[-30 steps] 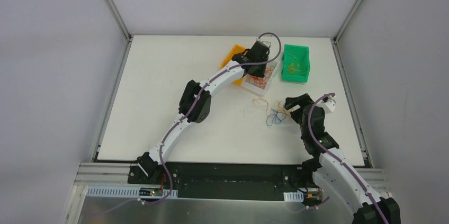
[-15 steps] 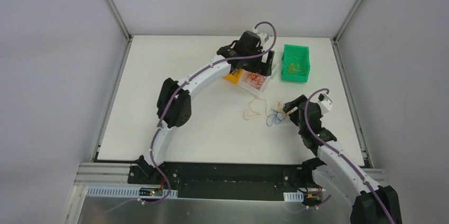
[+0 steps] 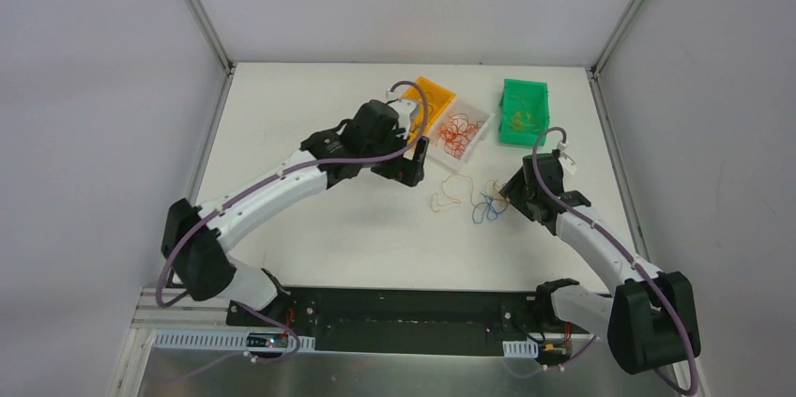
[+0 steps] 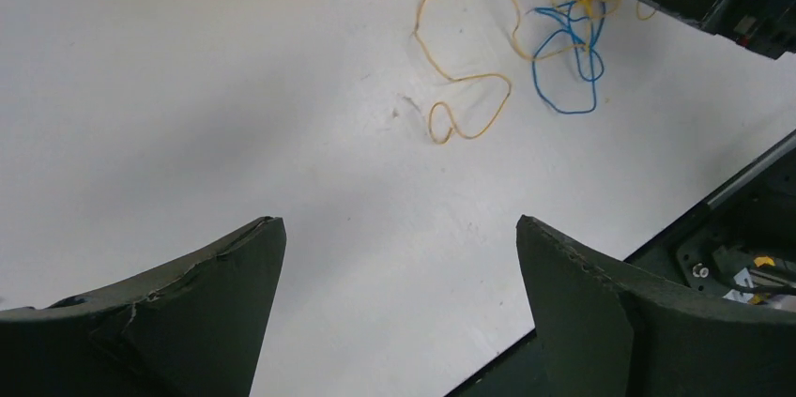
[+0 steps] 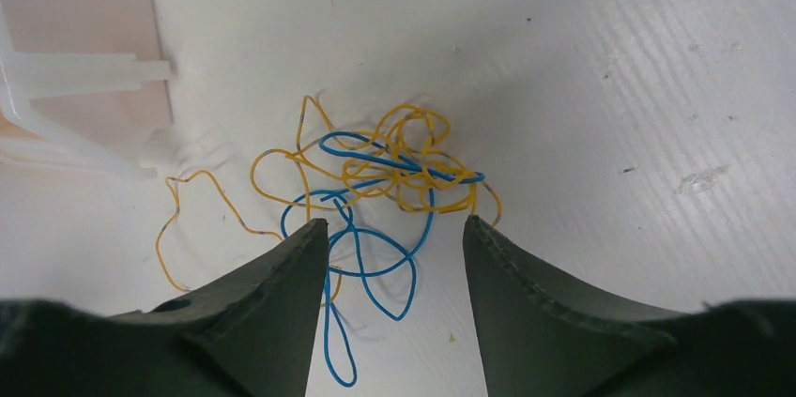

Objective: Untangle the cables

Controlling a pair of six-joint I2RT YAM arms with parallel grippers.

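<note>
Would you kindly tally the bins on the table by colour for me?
orange bin: 1
clear bin: 1
green bin: 1
Total: 3

The cables (image 5: 394, 168) are coloured yellow and blue — the table (image 3: 310, 115) white; an orange bin (image 3: 436, 94) and green bin (image 3: 524, 87) are seen.
</note>
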